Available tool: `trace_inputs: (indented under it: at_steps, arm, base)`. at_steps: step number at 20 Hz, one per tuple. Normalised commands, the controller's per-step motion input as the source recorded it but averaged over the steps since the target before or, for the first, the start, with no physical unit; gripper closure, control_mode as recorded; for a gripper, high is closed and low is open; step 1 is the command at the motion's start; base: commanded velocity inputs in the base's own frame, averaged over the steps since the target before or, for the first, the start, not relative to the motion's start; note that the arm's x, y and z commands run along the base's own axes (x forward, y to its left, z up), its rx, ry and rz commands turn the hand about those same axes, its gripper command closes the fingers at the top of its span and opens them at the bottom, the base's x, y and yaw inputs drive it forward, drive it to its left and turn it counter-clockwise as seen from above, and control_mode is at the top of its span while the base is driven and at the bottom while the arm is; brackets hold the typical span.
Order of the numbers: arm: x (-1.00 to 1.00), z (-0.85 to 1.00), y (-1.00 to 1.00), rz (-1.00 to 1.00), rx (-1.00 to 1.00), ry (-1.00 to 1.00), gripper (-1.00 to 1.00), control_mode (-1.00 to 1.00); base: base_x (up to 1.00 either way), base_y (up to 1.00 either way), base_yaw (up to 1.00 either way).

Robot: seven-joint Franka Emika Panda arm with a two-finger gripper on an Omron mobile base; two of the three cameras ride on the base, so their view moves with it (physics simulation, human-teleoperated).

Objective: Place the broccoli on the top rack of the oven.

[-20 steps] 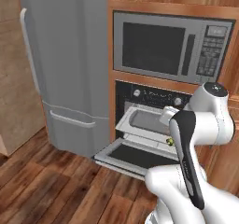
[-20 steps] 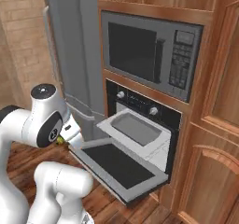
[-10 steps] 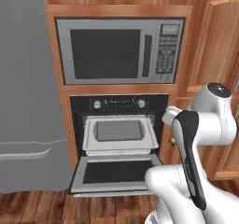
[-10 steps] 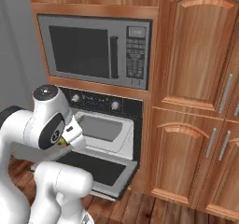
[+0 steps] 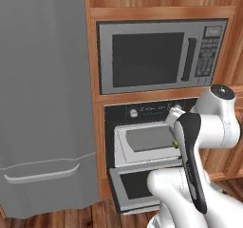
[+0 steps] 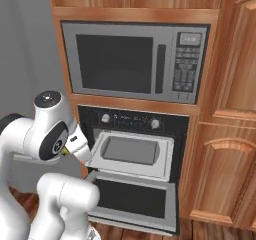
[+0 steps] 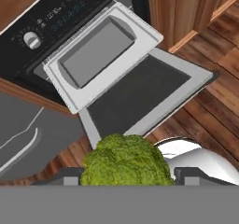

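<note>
The jaws pinch the broccoli (image 7: 125, 160), held in the air well short of the oven (image 6: 131, 121). Its door hangs open and the top rack (image 7: 101, 53) is pulled out. Best to carry the floret level over the rack's darker centre, lower it, then release.

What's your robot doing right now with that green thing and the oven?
Pincer shut on broccoli. Top rack pulled out over the open oven door, bare. Broccoli not yet over it. Nothing in the way.
</note>
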Motion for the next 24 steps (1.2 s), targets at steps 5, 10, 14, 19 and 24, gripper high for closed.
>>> trace_inputs:
  at_steps: [5, 10, 14, 19, 24]
  arm:
    - [0.0, 0.0, 0.0, 0.0, 0.0, 0.0, 1.0, 1.0]
    - [0.0, 0.0, 0.0, 0.0, 0.0, 0.0, 1.0, 1.0]
    - [0.0, 0.0, 0.0, 0.0, 0.0, 0.0, 1.0, 1.0]
    - [0.22, -0.09, -0.59, 0.1, 0.01, 0.01, 1.0, -1.0]
    - [0.55, -0.3, -1.0, 0.25, 0.06, 0.0, 1.0, -1.0]
  base:
    - [0.68, 0.52, -0.07]
    - [0.84, -0.12, 0.0]
    - [0.28, -0.14, 0.03]
    - [0.0, -0.01, 0.0]
    - [0.0, 0.0, 0.0]
